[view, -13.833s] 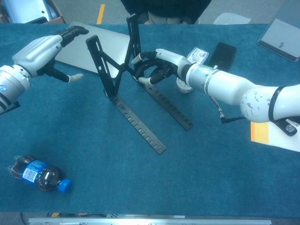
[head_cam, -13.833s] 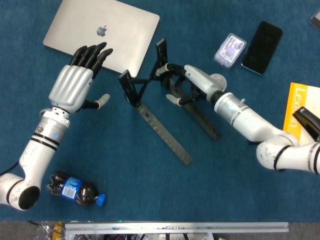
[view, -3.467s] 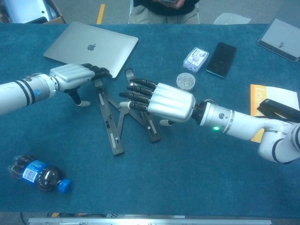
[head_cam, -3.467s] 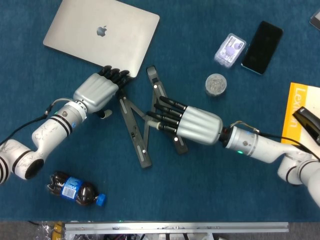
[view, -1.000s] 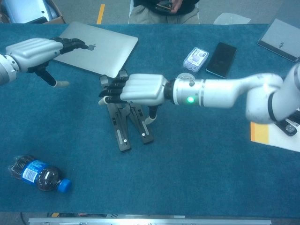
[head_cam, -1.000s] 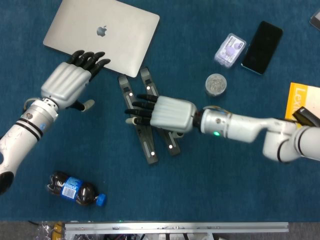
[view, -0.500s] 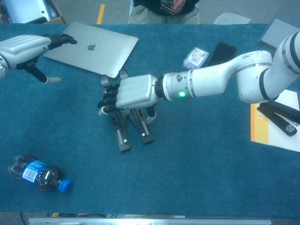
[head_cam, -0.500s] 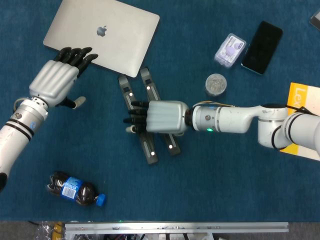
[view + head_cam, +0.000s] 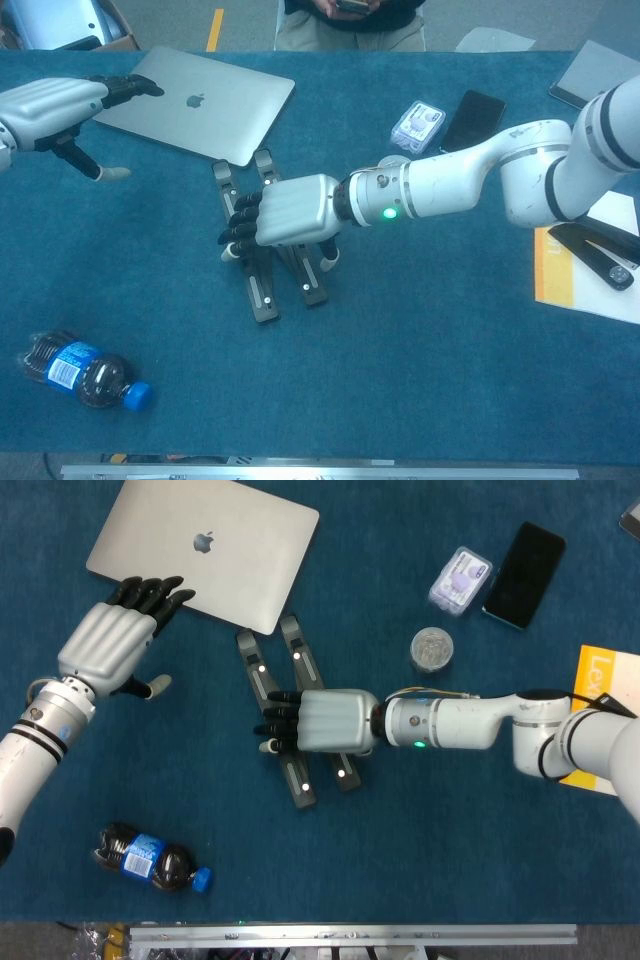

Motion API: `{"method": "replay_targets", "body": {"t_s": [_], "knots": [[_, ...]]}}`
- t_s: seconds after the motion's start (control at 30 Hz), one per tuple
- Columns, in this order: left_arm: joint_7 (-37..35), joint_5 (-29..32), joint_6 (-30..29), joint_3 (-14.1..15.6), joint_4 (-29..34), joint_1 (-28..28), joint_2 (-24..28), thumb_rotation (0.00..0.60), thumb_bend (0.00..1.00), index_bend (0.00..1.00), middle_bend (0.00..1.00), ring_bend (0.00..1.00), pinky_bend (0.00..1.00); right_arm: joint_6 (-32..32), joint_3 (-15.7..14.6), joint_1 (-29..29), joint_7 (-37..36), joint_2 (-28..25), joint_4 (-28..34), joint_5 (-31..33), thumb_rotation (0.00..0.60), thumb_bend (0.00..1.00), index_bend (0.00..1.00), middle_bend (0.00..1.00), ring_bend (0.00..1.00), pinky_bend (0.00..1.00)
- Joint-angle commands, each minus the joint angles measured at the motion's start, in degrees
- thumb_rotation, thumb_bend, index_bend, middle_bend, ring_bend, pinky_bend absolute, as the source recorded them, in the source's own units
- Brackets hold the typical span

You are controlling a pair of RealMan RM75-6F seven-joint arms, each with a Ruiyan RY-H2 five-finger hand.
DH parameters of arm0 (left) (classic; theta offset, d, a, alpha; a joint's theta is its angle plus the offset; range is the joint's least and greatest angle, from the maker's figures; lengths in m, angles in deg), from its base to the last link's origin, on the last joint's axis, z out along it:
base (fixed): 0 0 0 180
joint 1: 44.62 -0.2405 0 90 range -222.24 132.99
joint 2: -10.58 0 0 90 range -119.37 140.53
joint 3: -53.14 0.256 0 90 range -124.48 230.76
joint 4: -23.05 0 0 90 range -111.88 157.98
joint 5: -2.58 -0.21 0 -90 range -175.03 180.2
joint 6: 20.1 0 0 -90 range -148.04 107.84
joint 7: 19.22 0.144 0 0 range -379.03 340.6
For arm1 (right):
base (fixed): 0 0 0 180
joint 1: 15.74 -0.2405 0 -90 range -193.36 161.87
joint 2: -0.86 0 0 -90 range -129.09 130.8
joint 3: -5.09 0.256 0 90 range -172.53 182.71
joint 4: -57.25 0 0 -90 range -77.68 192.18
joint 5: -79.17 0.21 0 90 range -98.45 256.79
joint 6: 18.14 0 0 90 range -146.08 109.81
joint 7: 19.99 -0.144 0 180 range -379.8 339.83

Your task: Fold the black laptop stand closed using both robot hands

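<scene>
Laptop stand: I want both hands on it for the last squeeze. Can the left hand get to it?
Probably yes: the left hand hovers open beside the laptop, with bare table before the laptop stand.

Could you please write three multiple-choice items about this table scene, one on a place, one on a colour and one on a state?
1. Where does the bottle lie?
A. on the laptop
B. on the cloth near the table's front edge, at the left
C. beside the phone

2. What colour is the bottle's cap?
A. blue
B. red
C. white

3. How does the laptop stand lie?
A. propped upright
B. flat on the cloth, its bars close together
C. lifted off the table

Answers:
1 B: it lies alone, far from the laptop and the phone.
2 A: the cap shows blue in both views.
3 B: the right hand rests across its flat bars; the left hand is off it.
</scene>
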Motion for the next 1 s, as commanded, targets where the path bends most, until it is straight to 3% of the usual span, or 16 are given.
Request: {"method": "replay_targets", "body": {"t_s": [0.03, 0.17, 0.4, 0.5, 1.0], "knots": [[-0.2, -0.1, 0.0, -0.1, -0.1, -0.1, 0.0, 0.6, 0.26, 0.0, 0.0, 0.0, 0.0, 0.9, 0.3, -0.3, -0.1, 0.7, -0.4, 0.5, 0.6, 0.0, 0.0, 0.0, 0.0, 0.05], [-0.7, -0.3, -0.1, -0.1, -0.4, -0.3, 0.1, 0.6, 0.26, 0.0, 0.0, 0.0, 0.0, 1.8, 0.5, -0.8, -0.2, 1.6, -0.8, 1.1, 0.6, 0.0, 0.0, 0.03, 0.0, 0.05], [-2.0, -1.2, -0.3, -0.2, -0.8, -0.8, 0.2, 0.6, 0.26, 0.0, 0.0, 0.0, 0.0, 1.6, 1.1, -1.0, -0.8, 2.9, -1.4, 1.9, 0.6, 0.0, 0.04, 0.3, 0.05, 0.05], [-2.4, -1.6, -0.4, -0.2, -0.9, -0.8, 0.2, 0.6, 0.26, 0.0, 0.0, 0.0, 0.0, 1.7, 1.3, -0.9, -0.9, 3.3, -1.7, 2.4, 0.6, 0.01, 0.08, 0.37, 0.09, 0.05], [-3.1, -2.8, -0.1, 0.0, -1.5, -1.1, -0.2, 0.6, 0.26, 0.0, 0.0, 0.0, 0.0, -2.3, 2.0, 0.8, -1.5, 4.1, -2.8, 3.3, 0.6, 0.13, 0.17, 0.56, 0.24, 0.13]]}}
